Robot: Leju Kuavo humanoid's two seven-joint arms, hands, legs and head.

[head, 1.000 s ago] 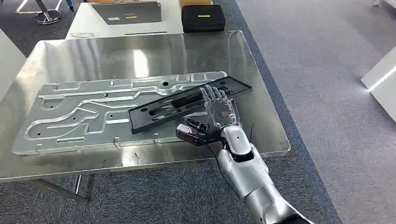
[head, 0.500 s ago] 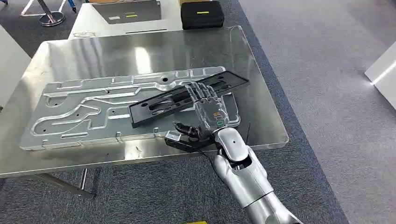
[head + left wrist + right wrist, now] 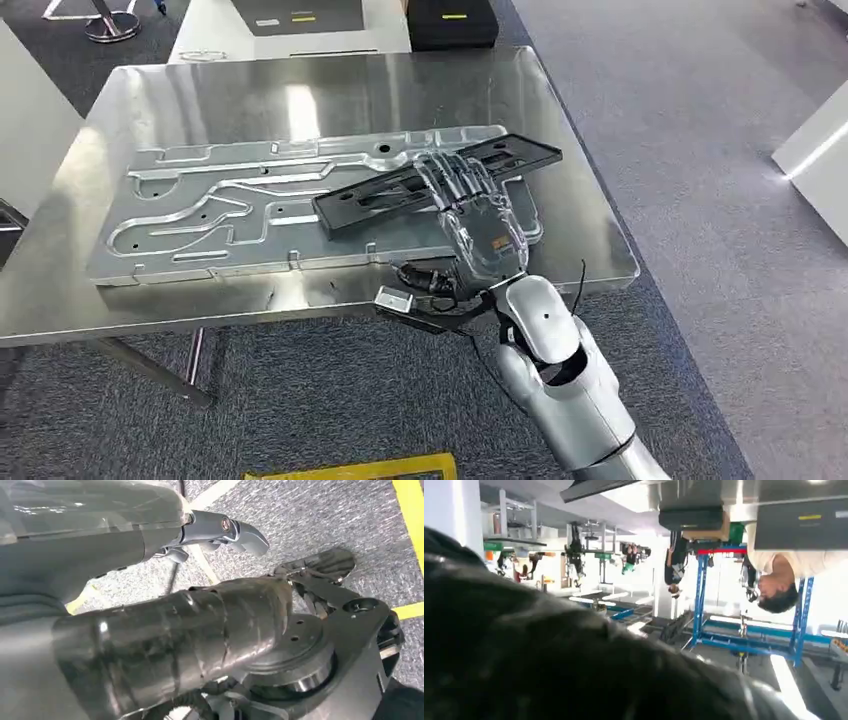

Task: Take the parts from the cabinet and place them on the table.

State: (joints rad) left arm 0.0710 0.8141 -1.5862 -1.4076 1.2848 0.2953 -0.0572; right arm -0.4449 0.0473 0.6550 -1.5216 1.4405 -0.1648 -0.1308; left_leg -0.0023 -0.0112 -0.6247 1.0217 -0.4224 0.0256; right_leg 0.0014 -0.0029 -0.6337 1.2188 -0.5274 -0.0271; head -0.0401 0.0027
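A long black part [image 3: 380, 197] lies slantwise on a large grooved silver plate [image 3: 220, 215], which rests on the steel table [image 3: 300, 100]. My right hand [image 3: 480, 220] reaches in from the table's near edge. It lies flat over the black part's right half with its fingers stretched out and apart, gripping nothing; its thumb hangs by the table edge. In the left wrist view my left hand [image 3: 125, 555] hangs over grey carpet with a finger [image 3: 235, 530] held straight and nothing in it.
A black case [image 3: 455, 20] and a grey panel [image 3: 300, 15] sit on a second table beyond. White furniture stands at the left [image 3: 30, 110] and far right [image 3: 815, 150]. A yellow floor marking [image 3: 350, 468] runs below the table's near edge. A person stands far off in the right wrist view.
The whole view has shifted, so the table sits further right and higher. My right hand stays stretched over the black part, its wrist drawn back a little. The part has not visibly moved on the plate.
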